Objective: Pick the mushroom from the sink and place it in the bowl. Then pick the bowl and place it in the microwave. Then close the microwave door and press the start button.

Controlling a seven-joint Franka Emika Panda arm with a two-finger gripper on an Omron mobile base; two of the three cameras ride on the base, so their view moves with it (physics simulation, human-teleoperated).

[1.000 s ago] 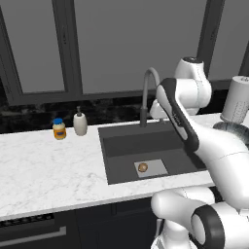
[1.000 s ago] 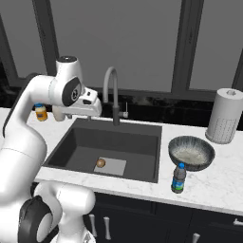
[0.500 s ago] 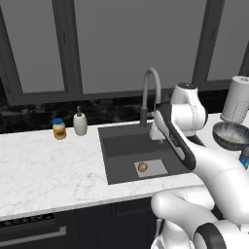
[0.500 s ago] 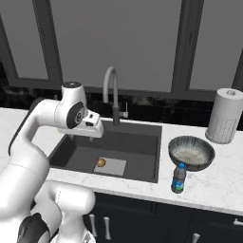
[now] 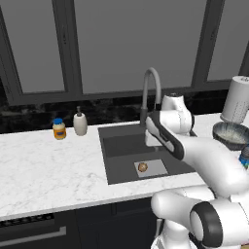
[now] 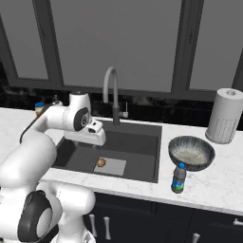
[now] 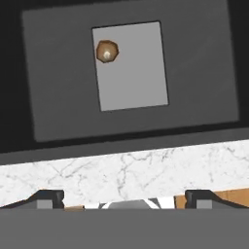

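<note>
The mushroom (image 5: 142, 167) (image 6: 100, 163) (image 7: 107, 51), a small tan-brown lump, lies on the light grey patch on the floor of the dark sink (image 5: 121, 146) (image 6: 140, 142) (image 7: 53, 73). My gripper (image 6: 95, 142) (image 5: 151, 141) (image 7: 124, 199) hangs above the basin's front edge, pointing down, well above the mushroom. Its fingertips stand wide apart with nothing between them, so it is open. The grey speckled bowl (image 5: 232, 134) (image 6: 191, 153) stands on the counter right of the sink, holding nothing. The microwave and its door are out of view.
A curved grey faucet (image 5: 151, 87) (image 6: 111, 90) rises behind the basin, close to my arm. A yellow jar (image 5: 59, 129) and a soap dispenser (image 5: 80, 122) stand on the left counter. A paper towel roll (image 6: 225, 116) and a small bottle (image 6: 178, 178) flank the bowl.
My arm has bent forward and the hand has come down from faucet height to just above the sink. The mushroom and bowl have not moved.
</note>
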